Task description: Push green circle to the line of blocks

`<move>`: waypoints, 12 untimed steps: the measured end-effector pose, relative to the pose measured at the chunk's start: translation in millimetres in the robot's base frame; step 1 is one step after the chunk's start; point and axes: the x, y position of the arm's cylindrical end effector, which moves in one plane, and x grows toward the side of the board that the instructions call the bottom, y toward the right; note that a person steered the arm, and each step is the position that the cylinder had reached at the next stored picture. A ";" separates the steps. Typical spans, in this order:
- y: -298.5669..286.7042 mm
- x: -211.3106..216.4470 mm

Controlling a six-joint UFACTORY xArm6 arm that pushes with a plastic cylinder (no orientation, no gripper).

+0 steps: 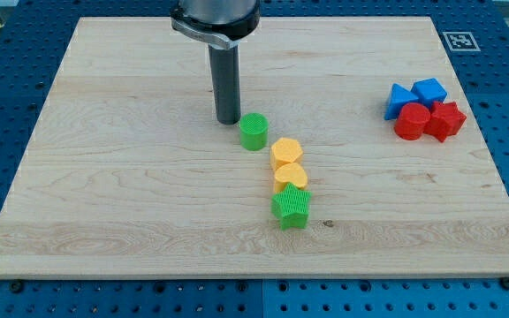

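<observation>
The rod stands upright from the view's top, its tip (pixel 228 120) just up-left of the green circle (pixel 254 132). The circle sits just up-left of the yellow hexagon (pixel 285 152) heading the line. My tool shows.

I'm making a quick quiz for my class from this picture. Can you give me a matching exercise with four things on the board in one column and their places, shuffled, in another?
Things:
1. green circle
2. green star
3. my tip
4. red blocks

Places:
A. bottom end of the middle line
B. far at the view's right, below the blue blocks
C. just up-left of the yellow blocks
D. up-left of the green circle

Pairs: 1-C, 2-A, 3-D, 4-B
</observation>
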 end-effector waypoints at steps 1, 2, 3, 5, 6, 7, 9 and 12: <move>-10.0 17.3; -2.8 26.8; 25.5 28.3; 33.8 17.5; 40.4 -15.5; 68.3 -18.2; 80.9 -13.8; 85.0 7.8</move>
